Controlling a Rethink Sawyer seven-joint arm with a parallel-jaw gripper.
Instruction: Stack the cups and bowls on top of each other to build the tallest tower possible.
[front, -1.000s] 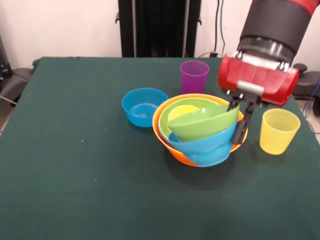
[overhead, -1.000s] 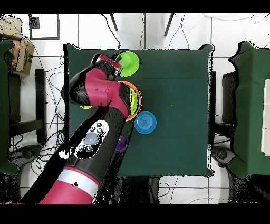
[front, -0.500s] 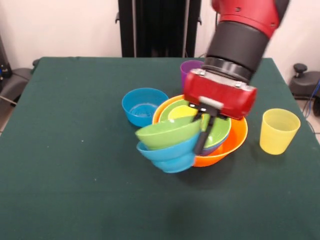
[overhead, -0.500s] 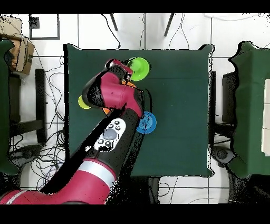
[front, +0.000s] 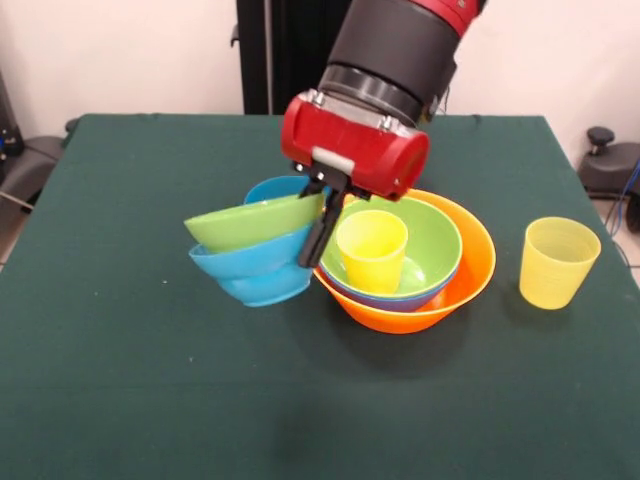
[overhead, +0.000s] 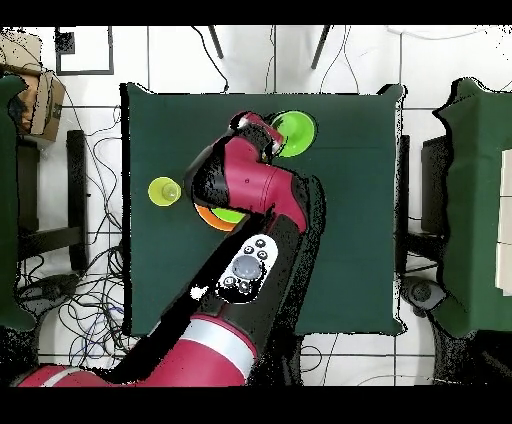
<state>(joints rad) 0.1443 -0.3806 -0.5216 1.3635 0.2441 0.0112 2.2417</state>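
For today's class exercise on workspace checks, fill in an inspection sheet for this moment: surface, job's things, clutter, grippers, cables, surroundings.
Surface: dark green table, level.
Job's things: orange bowl holds a purple bowl, a green bowl and an opaque yellow cup; small green bowl nested in a small blue bowl, lifted and tilted; another blue bowl behind; pale yellow cup standing apart.
Clutter: nothing seen.
Grippers: gripper shut on the nested pair's rim.
Cables: wires on the floor.
Surroundings: black post, white wall.
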